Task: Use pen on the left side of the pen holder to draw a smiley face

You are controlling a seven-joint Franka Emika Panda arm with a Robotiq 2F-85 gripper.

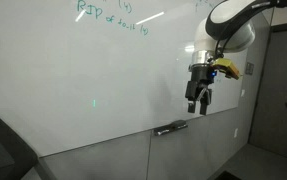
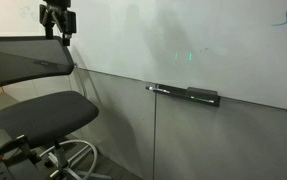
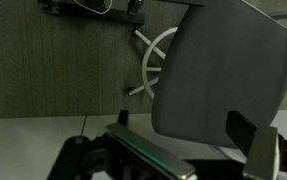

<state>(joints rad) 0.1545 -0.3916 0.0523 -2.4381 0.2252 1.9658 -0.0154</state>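
The gripper point(image 1: 198, 100) hangs fingers down in front of the whiteboard point(image 1: 73, 80), above and a little to the right of the pen holder point(image 1: 171, 127). Its fingers are spread with nothing between them. It also shows at the top left of an exterior view point(image 2: 58, 22), far from the dark pen holder point(image 2: 205, 96) on the board's lower edge. A slim dark pen point(image 2: 160, 89) lies at the holder's left end. In the wrist view the open fingers point(image 3: 182, 123) frame a chair seat; pen and holder are not seen there. No smiley face strokes show on the board.
Green handwriting point(image 1: 111, 15) runs along the board's top, with a small green mark point(image 2: 190, 55) lower down. A dark office chair point(image 2: 33, 110) stands before the board, and its seat point(image 3: 223, 70) and wheel base point(image 3: 153, 65) fill the wrist view. A grey wall panel point(image 1: 133, 155) lies below the board.
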